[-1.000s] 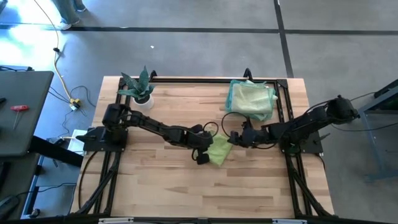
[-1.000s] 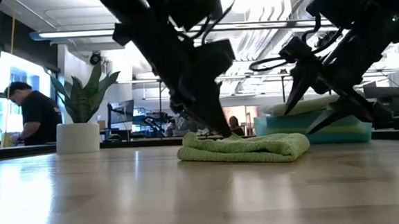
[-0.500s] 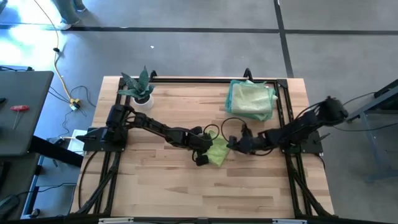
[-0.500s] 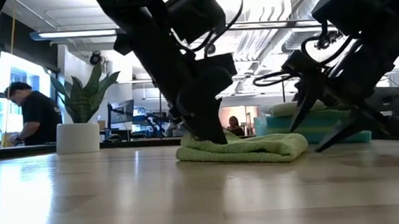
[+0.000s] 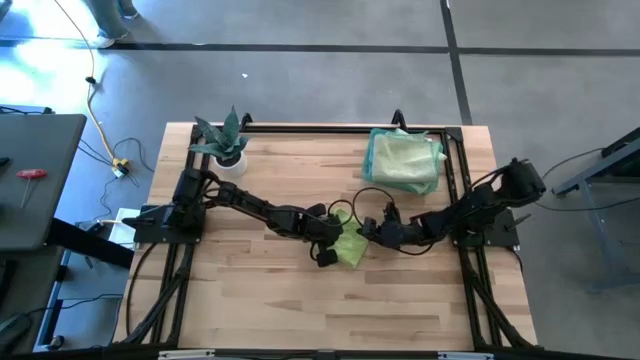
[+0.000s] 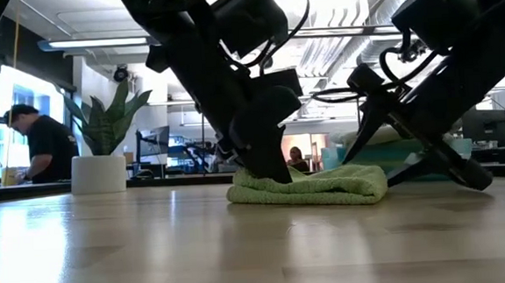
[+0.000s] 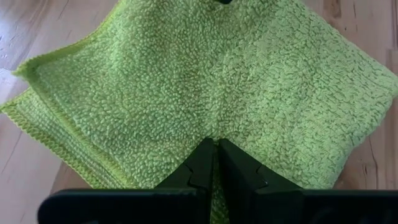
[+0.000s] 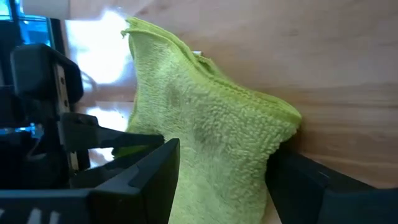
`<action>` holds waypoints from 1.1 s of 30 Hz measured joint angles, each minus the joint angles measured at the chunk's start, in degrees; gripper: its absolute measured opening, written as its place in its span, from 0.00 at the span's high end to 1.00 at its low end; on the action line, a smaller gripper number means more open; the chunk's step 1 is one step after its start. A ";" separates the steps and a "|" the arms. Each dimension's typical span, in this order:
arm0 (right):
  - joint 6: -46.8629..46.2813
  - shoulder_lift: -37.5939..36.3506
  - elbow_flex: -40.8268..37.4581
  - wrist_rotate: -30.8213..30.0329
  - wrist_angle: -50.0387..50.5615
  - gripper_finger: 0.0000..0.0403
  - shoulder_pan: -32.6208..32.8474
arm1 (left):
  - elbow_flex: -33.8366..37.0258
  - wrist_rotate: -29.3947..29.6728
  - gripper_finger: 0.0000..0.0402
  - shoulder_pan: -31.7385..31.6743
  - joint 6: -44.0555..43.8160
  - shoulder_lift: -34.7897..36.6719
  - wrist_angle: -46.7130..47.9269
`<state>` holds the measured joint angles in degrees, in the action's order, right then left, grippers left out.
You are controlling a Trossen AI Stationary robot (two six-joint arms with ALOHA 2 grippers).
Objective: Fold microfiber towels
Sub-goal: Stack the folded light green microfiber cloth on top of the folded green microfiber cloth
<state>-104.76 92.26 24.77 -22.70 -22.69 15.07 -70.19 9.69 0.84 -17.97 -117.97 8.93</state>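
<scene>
Mid-counter, our left claw [image 7: 216,163] is pressed together, pinning the lime towel [image 5: 351,243]; our right claw [image 8: 217,180] straddles its right edge, spread. If we close carelessly, the fold could bunch or drag.

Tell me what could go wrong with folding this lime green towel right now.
The left gripper is shut on the lime green towel, pressing down on it without pinching any of it, so the cloth may slip free if pulled. The right gripper straddles the towel's edge with jaws open; closing there might catch only some layers and skew the fold. Both grippers work close together and could bump.
</scene>
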 joint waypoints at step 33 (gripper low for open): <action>14.65 -12.01 2.39 3.94 5.41 1.00 -9.42 | -3.16 0.71 0.95 -1.23 1.58 22.66 10.08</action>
<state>-90.11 80.25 27.16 -18.76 -17.27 5.65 -73.35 10.40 -0.39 -16.39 -95.31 19.01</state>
